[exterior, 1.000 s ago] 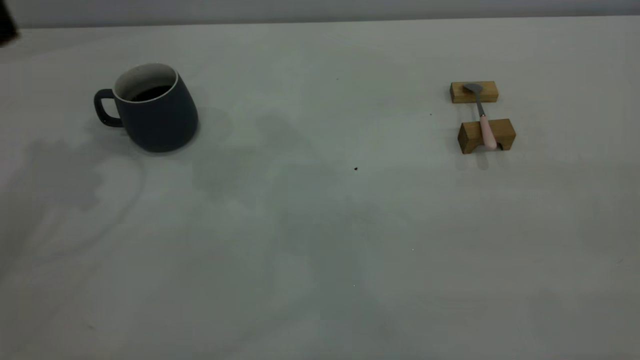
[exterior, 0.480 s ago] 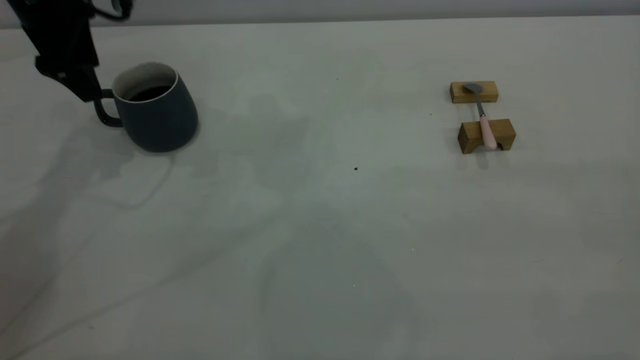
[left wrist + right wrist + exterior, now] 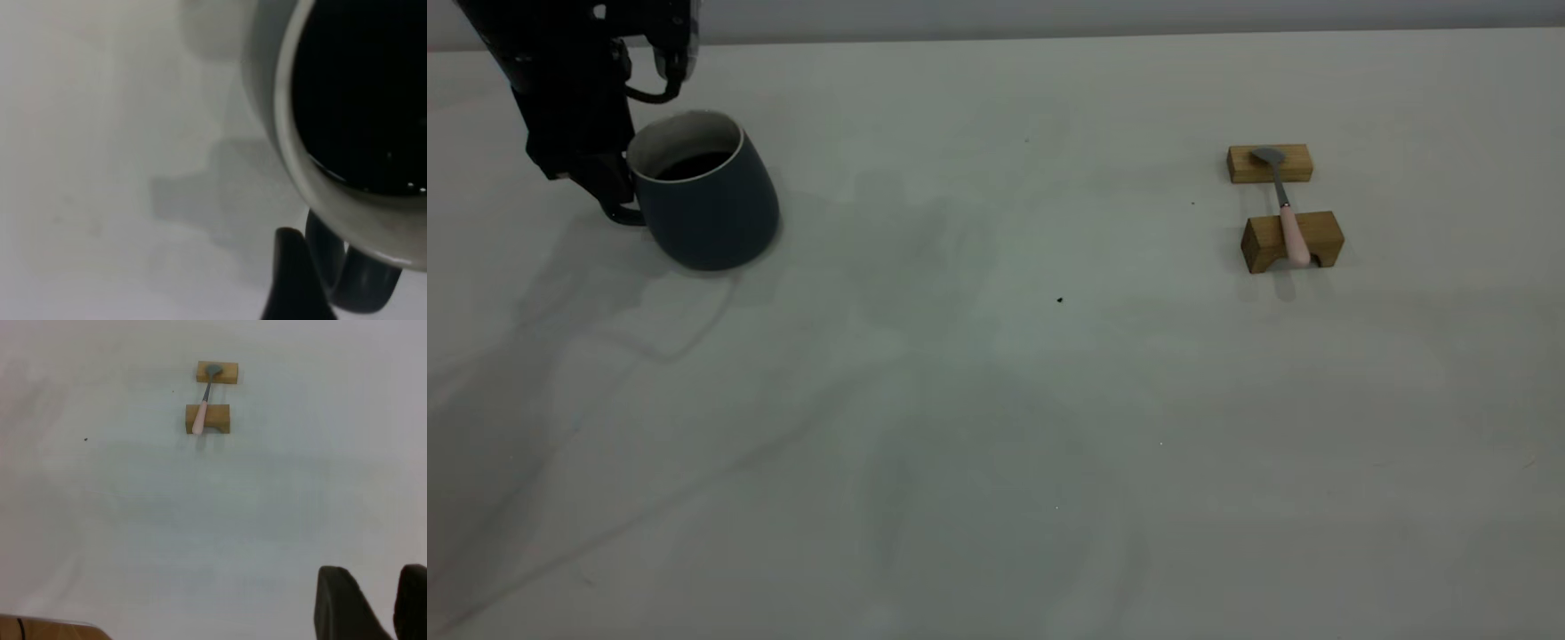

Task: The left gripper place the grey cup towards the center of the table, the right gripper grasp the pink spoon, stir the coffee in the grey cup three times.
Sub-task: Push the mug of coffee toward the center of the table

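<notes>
Gleaming coffee (image 3: pixel 360 100) in rounded grey cup (image 3: pixel 707 209)

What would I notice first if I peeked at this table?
Probably the grey cup of dark coffee at the far left of the table, with the black left gripper down at its handle. Next, over on the right, the pink spoon lying across two little wooden blocks.

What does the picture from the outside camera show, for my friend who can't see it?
The left end effector reaches down at the handle of the grey cup of dark coffee, far left on the table. Far right, the pink spoon lies across two wooden blocks.
</notes>
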Motion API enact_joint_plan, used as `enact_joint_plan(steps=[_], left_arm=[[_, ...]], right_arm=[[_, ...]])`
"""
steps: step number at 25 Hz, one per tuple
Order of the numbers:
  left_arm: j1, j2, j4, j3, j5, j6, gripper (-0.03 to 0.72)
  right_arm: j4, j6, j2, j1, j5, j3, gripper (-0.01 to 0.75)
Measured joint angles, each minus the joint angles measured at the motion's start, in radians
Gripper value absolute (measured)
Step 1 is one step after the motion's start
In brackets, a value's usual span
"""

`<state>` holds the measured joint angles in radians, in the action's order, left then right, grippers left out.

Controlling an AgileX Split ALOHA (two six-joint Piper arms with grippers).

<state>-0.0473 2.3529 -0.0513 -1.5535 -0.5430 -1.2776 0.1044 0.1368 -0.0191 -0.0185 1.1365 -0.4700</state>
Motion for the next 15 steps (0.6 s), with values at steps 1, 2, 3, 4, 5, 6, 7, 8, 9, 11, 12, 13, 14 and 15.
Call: enact_joint_plan(steps=[1,2,3,4,5,6,7,8,9,11,12,13,14,15], left_arm=[[0.000,0.002,-0.001,0.000,0.000,0.000,0.531],[0.000,0.005,-0.002,0.000,0.000,0.000,0.500],[-0.001,0.007,-0.002,0.000,0.000,0.000,0.468],[-0.002,0.008,-0.002,0.000,0.000,-0.001,0.426],[-0.003,0.008,-0.002,0.000,0.000,-0.001,0.379],[-0.005,0.008,-0.002,0.000,0.001,-0.002,0.337],[-0.006,0.008,-0.002,0.000,0.004,-0.002,0.286],[-0.011,0.008,-0.004,0.000,0.007,-0.002,0.239],[-0.015,0.008,-0.005,0.000,0.005,-0.004,0.211],[-0.027,0.008,-0.005,-0.001,0.007,-0.004,0.208],[-0.035,0.008,-0.004,-0.002,0.007,-0.003,0.208],[-0.045,0.008,-0.004,-0.002,0.008,-0.002,0.208],[-0.058,0.008,-0.005,-0.002,0.008,0.001,0.208],[-0.074,0.008,-0.005,-0.002,0.009,0.003,0.208]], right_arm=[[0.000,0.000,0.000,0.000,0.000,0.000,0.237],[0.000,0.000,0.000,0.000,0.000,0.000,0.237],[0.000,0.000,0.000,0.000,0.000,0.000,0.237],[0.000,0.000,0.000,0.000,0.000,0.000,0.237],[0.000,0.000,0.000,0.000,0.000,0.000,0.237],[0.000,0.000,0.000,0.000,0.000,0.000,0.237],[0.000,0.000,0.000,0.000,0.000,0.000,0.237],[0.000,0.000,0.000,0.000,0.000,0.000,0.237],[0.000,0.000,0.000,0.000,0.000,0.000,0.237],[0.000,0.000,0.000,0.000,0.000,0.000,0.237],[0.000,0.000,0.000,0.000,0.000,0.000,0.237],[0.000,0.000,0.000,0.000,0.000,0.000,0.237],[0.000,0.000,0.000,0.000,0.000,0.000,0.237],[0.000,0.000,0.000,0.000,0.000,0.000,0.237]])
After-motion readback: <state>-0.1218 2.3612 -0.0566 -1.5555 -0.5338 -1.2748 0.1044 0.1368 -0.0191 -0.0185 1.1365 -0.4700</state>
